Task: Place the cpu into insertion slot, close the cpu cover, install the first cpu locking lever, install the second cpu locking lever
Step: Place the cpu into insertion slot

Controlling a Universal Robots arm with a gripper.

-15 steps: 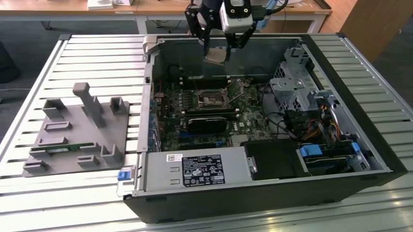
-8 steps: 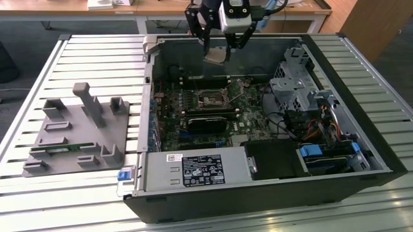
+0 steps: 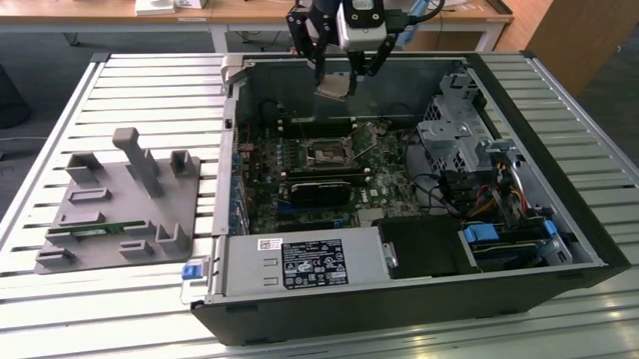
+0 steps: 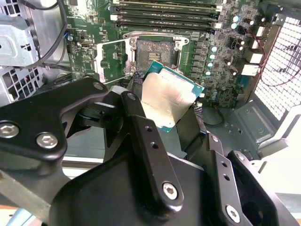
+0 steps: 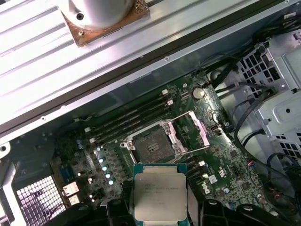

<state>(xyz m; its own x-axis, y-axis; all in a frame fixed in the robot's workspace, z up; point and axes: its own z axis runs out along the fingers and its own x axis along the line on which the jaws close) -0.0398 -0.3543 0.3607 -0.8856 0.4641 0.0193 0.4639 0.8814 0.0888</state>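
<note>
My gripper [image 3: 334, 84] hangs over the back of the open computer case, shut on the cpu [image 3: 333, 87]. The cpu's pale metal top [image 5: 159, 195] with its green edge sits between the black fingers [image 4: 141, 127], straight in the first wrist view and tilted in the second. Below and ahead of it the insertion slot [image 5: 151, 147] lies open and dark on the green motherboard, with nothing in it. The cpu cover [image 5: 190, 132], a silvery frame, is flipped up beside the slot [image 4: 155, 52]. A thin wire locking lever [image 5: 202, 149] lies swung out next to it.
Memory slots [image 5: 131, 117] run behind the socket and a black card [image 3: 319, 187] lies in front. A metal drive cage [image 3: 454, 131] and cables fill the exterior view's right, a power supply [image 3: 299, 265] the front. A grey fixture tray [image 3: 120, 206] rests on the slatted table.
</note>
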